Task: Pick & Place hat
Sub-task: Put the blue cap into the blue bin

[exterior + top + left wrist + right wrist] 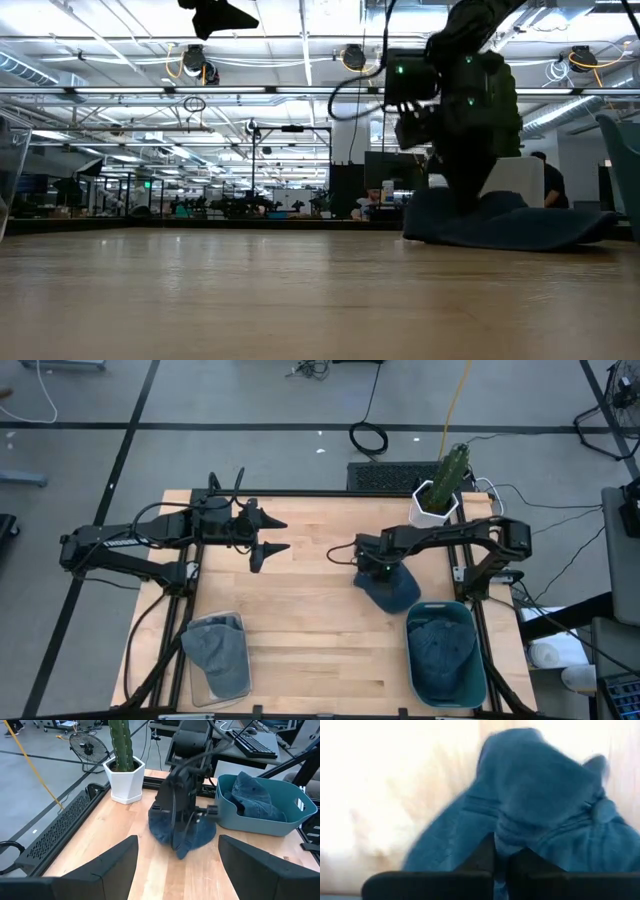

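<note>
A blue denim hat (393,590) lies on the wooden table right of centre; it also shows in the low view (505,222), the left wrist view (200,832) and the right wrist view (540,805). My right gripper (376,572) points down onto it, shut on its cloth. My left gripper (272,536) is open and empty, high above the table's far left part. A second denim hat (442,645) lies in the teal bin (478,660), and a third (218,650) in the clear tray at the near left. My right gripper pinches a bunched fold of the hat's crown (502,832) between its two fingers, from above, pointing down. The hat's spread lower part (540,235) rests on the table.
A white pot with a cactus (438,500) stands at the far right edge. The teal bin sits at the near right corner, the clear tray (200,685) at the near left corner. Bare wood lies in the table's middle.
</note>
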Robot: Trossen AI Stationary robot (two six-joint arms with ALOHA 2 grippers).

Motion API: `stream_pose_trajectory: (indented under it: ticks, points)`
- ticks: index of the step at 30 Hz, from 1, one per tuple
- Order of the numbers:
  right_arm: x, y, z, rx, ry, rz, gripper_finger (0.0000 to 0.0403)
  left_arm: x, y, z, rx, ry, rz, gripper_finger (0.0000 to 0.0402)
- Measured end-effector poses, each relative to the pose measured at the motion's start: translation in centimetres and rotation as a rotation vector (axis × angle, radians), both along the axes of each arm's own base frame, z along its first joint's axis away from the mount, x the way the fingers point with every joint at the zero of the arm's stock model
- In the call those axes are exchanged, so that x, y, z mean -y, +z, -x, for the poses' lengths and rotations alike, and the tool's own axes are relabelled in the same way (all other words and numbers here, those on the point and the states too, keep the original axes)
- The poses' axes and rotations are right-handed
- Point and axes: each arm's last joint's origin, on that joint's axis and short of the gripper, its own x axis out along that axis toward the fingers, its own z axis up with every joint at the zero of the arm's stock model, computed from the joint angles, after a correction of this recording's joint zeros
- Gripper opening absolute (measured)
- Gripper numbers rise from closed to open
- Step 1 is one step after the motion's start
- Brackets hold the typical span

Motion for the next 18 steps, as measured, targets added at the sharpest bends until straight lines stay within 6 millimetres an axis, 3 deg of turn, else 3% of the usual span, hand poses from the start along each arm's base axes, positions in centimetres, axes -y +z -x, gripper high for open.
stream_pose_trajectory:
  ticks: [4, 9, 18]
  points:
    - [-0.2, 2.1, -0.3, 0.115, 0.045, -0.013, 0.0004, 0.0, 0.0, 0.0, 0.0, 0.0, 0.0, 0.028]
    - [-0.6, 6.3, 0.0, 0.305, 0.073, -0.012, 0.0001, 0.0, 0.0, 0.0, 0.0, 0.0, 0.0, 0.028]
    - [-4.0, 13.8, 4.0, 0.622, 0.097, -0.042, 0.0001, 0.0, 0.0, 0.0, 0.0, 0.0, 0.0, 0.028]
